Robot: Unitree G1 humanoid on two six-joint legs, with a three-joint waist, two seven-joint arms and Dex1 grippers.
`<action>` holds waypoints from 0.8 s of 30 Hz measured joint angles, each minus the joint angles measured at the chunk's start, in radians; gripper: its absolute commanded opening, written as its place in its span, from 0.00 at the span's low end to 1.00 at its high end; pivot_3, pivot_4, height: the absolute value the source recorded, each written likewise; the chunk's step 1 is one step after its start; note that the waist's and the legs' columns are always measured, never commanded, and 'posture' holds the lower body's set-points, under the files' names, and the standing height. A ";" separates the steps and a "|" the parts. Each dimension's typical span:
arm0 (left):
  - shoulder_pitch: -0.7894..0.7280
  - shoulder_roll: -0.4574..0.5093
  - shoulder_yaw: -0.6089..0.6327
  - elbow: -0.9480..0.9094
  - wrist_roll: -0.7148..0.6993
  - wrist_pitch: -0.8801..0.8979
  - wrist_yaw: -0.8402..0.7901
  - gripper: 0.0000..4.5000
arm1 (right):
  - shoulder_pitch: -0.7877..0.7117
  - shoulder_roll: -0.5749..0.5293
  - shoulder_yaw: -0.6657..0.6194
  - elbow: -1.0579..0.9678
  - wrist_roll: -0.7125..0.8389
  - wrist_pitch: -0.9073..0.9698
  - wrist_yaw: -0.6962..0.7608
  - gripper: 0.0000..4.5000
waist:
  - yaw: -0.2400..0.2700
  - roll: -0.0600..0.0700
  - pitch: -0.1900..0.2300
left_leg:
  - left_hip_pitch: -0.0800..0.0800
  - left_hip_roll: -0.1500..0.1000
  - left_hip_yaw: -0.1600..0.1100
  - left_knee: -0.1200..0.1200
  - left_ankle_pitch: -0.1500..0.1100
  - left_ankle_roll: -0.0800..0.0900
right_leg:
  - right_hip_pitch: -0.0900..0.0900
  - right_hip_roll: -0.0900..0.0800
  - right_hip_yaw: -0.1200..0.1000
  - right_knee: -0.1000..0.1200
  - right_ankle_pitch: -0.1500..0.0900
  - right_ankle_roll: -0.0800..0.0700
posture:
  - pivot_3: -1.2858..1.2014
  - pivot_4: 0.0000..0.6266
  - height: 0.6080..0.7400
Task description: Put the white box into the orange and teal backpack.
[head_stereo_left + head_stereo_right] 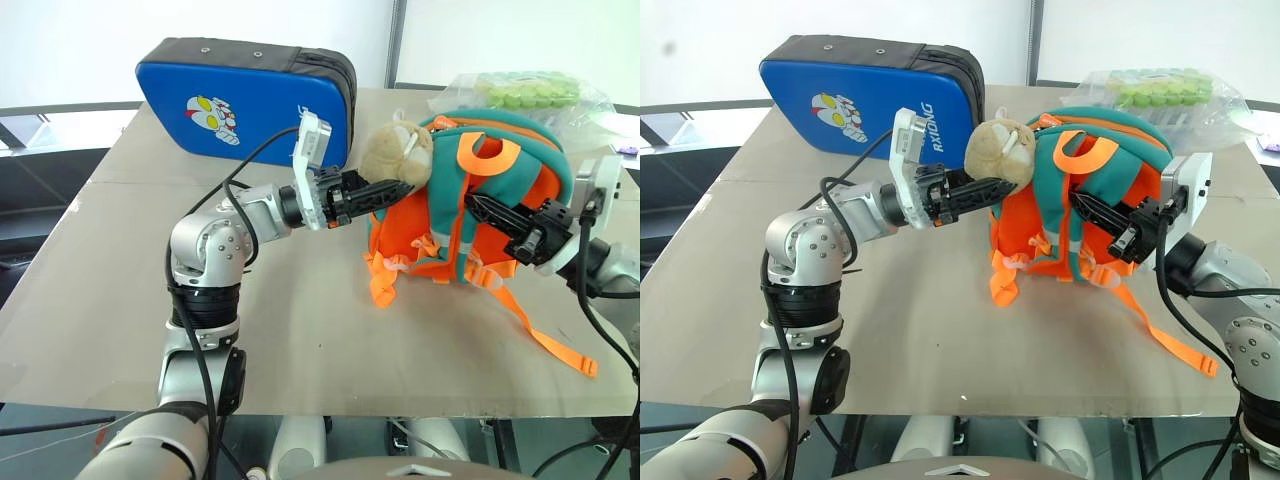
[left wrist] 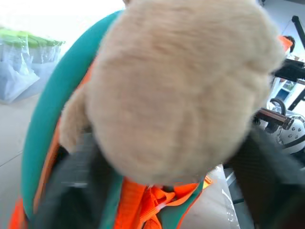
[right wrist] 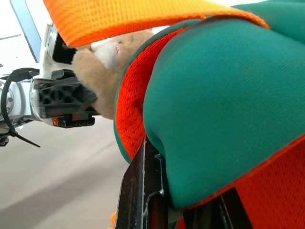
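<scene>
Left tool (image 1: 392, 188): black fingers reaching level toward the backpack's upper edge, pressed against the small beige plush toy (image 1: 398, 150); jaw partly open and closing around the plush.
Right tool (image 1: 490, 215): black fingers clamped narrow on a fold of teal fabric at the backpack's side, propping the bag up.
Orange and teal backpack (image 1: 520, 160): small child's bag, teal shell, orange panel, lining and straps, standing slumped on the surface between the two tools; loose orange strap (image 1: 555, 345) trailing toward the near edge.
White box: not visible anywhere on the surface; possibly already inside the bag or hidden behind it, cannot be told.
Handling, backpack: soft, light, collapses without support; best held by the rim of the opening or a stiff seam, one tool on each side to keep the mouth spread; plush toy and straps apt to snag fingers.
Handling, box: judged rigid, light and smooth from its description as a flat plastic case; likely slippery, so a pinch across the short sides near the middle preferable.
Surroundings: large blue padded case (image 1: 245, 100) with a cartoon figure standing at the far side; clear plastic bag of green items (image 1: 525, 92) behind the backpack; plain beige surface (image 1: 300, 340).
</scene>
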 measured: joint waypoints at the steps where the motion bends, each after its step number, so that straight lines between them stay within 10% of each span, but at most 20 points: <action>1: 0.000 0.000 0.007 0.005 -0.010 0.000 0.000 0.30 | 0.005 0.001 -0.005 -0.005 -0.001 0.000 -0.008 0.00 | 0.000 0.000 0.000 | 0.000 0.000 0.000 0.000 0.000 0.000 | 0.000 0.000 0.000 0.000 0.000 0.000 | 0.52 0.24 1.00; 5: -0.003 -0.002 0.090 0.048 -0.106 0.033 0.023 0.01 | 0.004 0.022 -0.022 -0.005 -0.004 -0.003 -0.042 0.00 | -0.003 0.000 0.000 | 0.000 0.000 0.000 0.000 0.000 0.000 | 0.000 0.000 0.001 0.000 0.000 0.000 | 0.52 0.24 1.00; 24: 0.143 -0.030 0.353 0.270 -0.316 0.101 0.367 0.01 | -0.161 0.132 -0.135 0.187 -0.092 -0.031 -0.352 0.00 | 0.001 0.000 0.000 | -0.002 -0.001 -0.001 0.001 0.000 0.000 | 0.000 0.002 0.003 0.000 0.000 0.000 | 0.52 0.24 1.00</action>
